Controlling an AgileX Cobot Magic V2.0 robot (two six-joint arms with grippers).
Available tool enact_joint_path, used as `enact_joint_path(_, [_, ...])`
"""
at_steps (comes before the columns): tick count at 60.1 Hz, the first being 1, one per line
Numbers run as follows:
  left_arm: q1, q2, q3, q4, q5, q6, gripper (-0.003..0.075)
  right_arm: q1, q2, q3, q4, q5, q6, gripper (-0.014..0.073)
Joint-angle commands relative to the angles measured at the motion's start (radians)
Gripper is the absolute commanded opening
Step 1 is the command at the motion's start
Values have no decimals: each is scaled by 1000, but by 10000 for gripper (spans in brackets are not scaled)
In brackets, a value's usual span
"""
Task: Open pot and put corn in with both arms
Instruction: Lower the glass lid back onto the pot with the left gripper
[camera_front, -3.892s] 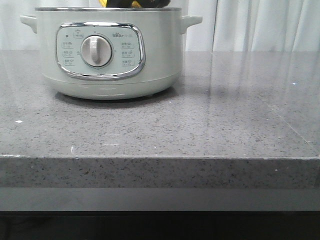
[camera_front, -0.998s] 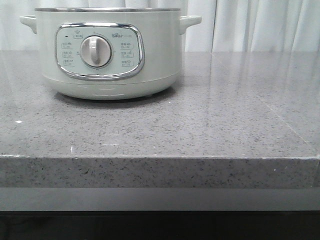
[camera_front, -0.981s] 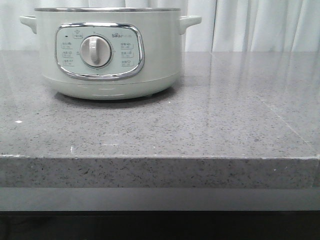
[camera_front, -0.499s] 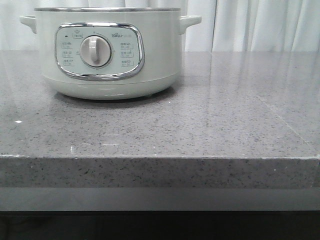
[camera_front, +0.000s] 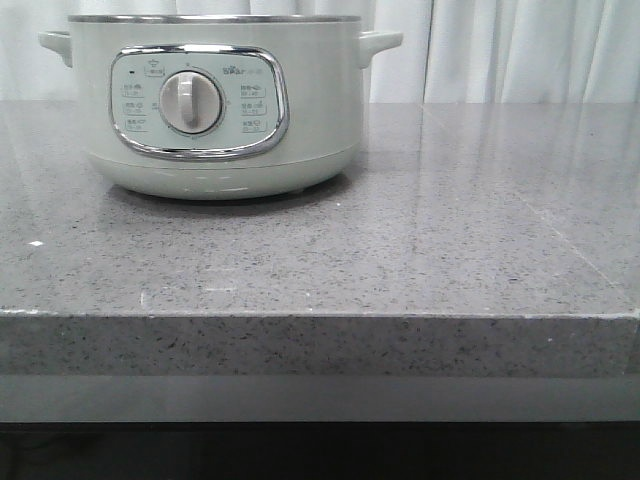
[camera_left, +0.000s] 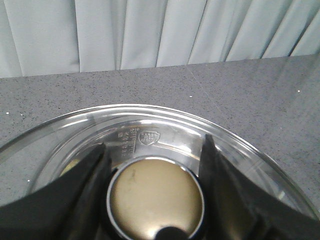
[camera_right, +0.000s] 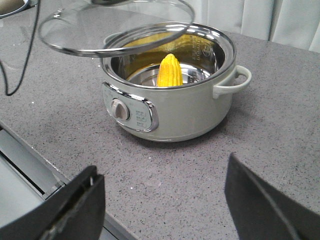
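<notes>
Pot on counter, corn inside, lid held above and off to one side.

Front view: pot (camera_front: 215, 105) sits upper left of frame, on the countertop (camera_front: 420, 240), well back from its front edge; curtain (camera_front: 520, 50) behind it. Right wrist view: corn (camera_right: 169, 70) stands upright inside the pot, centre-top of frame; glass lid (camera_right: 115, 25) hangs above the rim, offset to upper left, overlapping the opening. Left wrist view: lid knob (camera_left: 156, 197) sits between the left gripper (camera_left: 155, 175) fingers, lower centre.

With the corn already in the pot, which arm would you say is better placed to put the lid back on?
Left. Its gripper is closed around the glass lid's knob, and the lid hangs beside the pot's rim. The right gripper is open, empty and farther away.
</notes>
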Motion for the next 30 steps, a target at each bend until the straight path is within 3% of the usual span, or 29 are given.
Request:
enact_joint_path(1, [-3, 4, -79, -7, -154, 1, 186, -7, -4, -24, 1, -68, -2, 518])
enact_joint_path(12, [-34, 81, -109, -1, -191, 84, 186, -7, -4, -24, 1, -66, -2, 518])
enact_joint_path(30, [-56, 143, -109, -1, -224, 88, 186, -7, -4, -24, 1, -66, -2, 518])
